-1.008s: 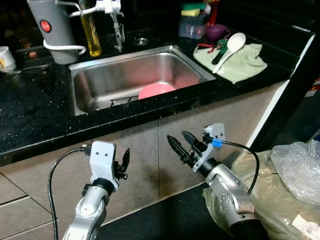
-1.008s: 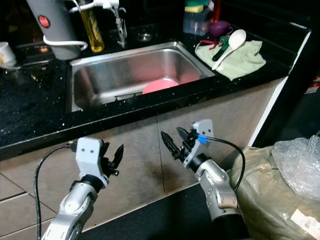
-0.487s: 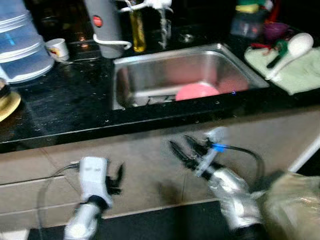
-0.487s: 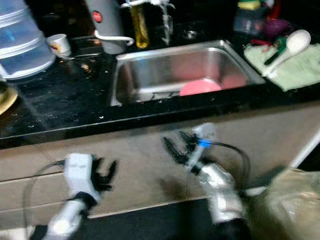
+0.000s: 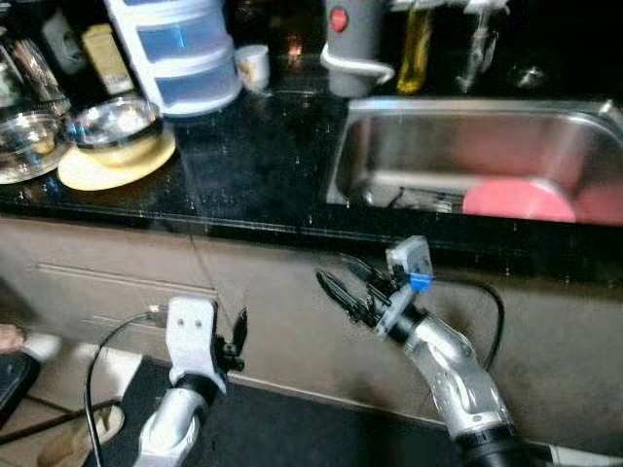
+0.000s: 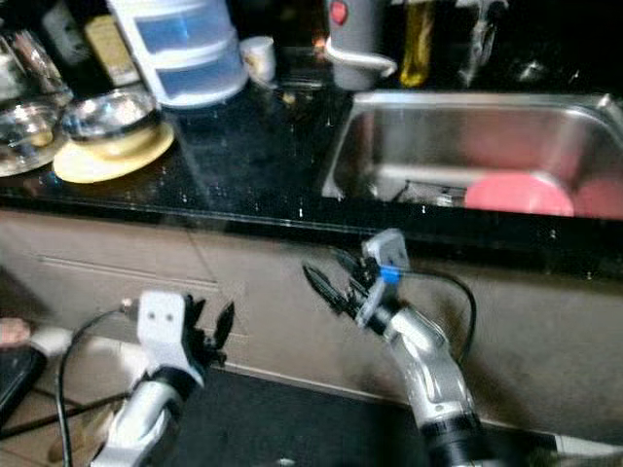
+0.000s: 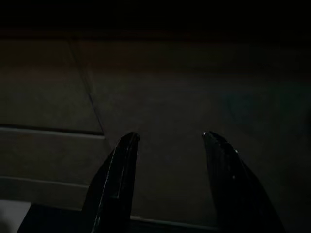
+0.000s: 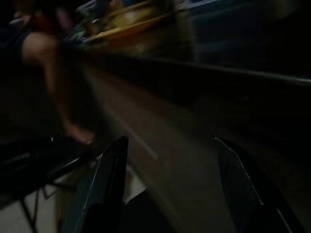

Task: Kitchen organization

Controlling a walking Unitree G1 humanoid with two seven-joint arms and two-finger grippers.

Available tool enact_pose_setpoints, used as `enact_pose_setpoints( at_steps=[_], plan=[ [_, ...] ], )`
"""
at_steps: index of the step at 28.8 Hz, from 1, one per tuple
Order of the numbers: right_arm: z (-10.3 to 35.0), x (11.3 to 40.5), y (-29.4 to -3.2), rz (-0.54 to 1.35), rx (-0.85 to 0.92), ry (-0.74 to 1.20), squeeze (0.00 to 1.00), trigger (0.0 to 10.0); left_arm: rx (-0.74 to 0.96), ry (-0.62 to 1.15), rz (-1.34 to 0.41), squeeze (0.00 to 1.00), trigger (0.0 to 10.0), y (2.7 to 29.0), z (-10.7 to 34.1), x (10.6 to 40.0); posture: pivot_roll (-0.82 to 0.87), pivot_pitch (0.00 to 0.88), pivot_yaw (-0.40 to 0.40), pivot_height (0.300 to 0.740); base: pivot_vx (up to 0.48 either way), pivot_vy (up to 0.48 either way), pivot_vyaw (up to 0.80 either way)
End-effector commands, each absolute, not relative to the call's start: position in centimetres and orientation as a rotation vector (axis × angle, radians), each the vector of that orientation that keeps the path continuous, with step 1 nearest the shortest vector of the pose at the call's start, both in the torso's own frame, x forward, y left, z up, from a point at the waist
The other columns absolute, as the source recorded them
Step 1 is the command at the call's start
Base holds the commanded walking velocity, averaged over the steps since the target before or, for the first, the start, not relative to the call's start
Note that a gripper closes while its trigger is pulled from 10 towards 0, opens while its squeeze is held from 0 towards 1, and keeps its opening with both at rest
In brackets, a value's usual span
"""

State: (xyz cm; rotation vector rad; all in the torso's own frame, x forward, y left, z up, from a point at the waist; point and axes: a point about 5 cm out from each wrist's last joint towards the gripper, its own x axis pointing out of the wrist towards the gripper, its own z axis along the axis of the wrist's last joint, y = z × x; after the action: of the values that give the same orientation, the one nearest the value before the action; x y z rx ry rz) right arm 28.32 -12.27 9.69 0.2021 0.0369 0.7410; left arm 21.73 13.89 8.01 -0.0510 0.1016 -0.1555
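A black stone counter [image 5: 248,161] runs across the view, with a steel sink [image 5: 419,131] at the right holding a pink plate [image 5: 511,199]. At the left, a steel bowl [image 5: 115,117] rests on a yellow plate [image 5: 109,170] beside a glass bowl [image 5: 27,146]. Both arms are low, in front of the cabinet fronts. My left gripper [image 5: 237,326] is open with nothing between its fingers [image 7: 121,165]. My right gripper [image 5: 333,272] is open too, held just under the counter's edge, its fingers [image 8: 104,179] pointing to my left along the cabinets.
A blue and white stacked container [image 5: 180,53], a small cup [image 5: 253,66], a grey jug [image 5: 352,34] and an oil bottle [image 5: 416,44] line the back of the counter. A person's bare foot rests on a black stool to my left, with a slipper [image 5: 73,438] nearby.
The camera has swung left: the sink has slid to the right and the bowls and stacked container have come into view. Both grippers are still open and low before the cabinets.
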Motion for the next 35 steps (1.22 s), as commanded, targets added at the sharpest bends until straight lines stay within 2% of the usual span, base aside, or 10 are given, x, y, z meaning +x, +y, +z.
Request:
enact_pose_setpoints(
  at_steps=[1,16,24,29,30,32,35],
  plan=[
    [9.6,28.0,-11.6,0.790,0.229,0.041,0.00,10.0,-0.043,0.116,-0.144,0.00,10.0,14.2,7.8,21.7,0.03,0.000,0.017,0.740,0.000,0.000,0.80],
    [10.0,26.4,-10.5,1.089,0.287,0.083,0.00,10.0,-0.038,0.114,-0.177,0.00,10.0,13.7,7.8,21.9,0.03,0.000,0.012,0.740,0.000,0.000,0.80],
    [11.8,27.3,-10.4,1.091,0.326,0.019,0.00,10.0,-0.042,0.114,-0.181,0.00,10.0,13.6,7.7,22.1,0.04,0.000,0.006,0.740,0.000,0.000,0.79],
    [15.6,28.8,-9.9,1.066,0.345,-0.111,0.00,10.0,-0.032,0.106,-0.185,0.00,10.0,13.6,7.8,22.3,0.05,0.000,0.004,0.740,0.000,0.000,0.15],
    [17.5,29.2,-9.8,1.076,0.356,-0.175,0.00,10.0,-0.025,0.106,-0.187,0.00,10.0,13.6,7.8,22.3,0.05,0.000,0.002,0.740,0.000,0.000,0.00],
    [21.0,29.3,-9.4,1.128,0.350,-0.290,0.00,10.0,-0.015,0.105,-0.189,0.00,10.0,13.5,7.8,22.3,0.05,0.000,0.001,0.740,0.000,0.000,0.00],
    [22.9,29.2,-9.0,1.160,0.350,-0.356,0.00,10.0,-0.008,0.106,-0.192,0.00,10.0,13.5,7.8,22.4,0.05,0.000,-0.002,0.740,0.000,0.000,0.00]
  ],
)
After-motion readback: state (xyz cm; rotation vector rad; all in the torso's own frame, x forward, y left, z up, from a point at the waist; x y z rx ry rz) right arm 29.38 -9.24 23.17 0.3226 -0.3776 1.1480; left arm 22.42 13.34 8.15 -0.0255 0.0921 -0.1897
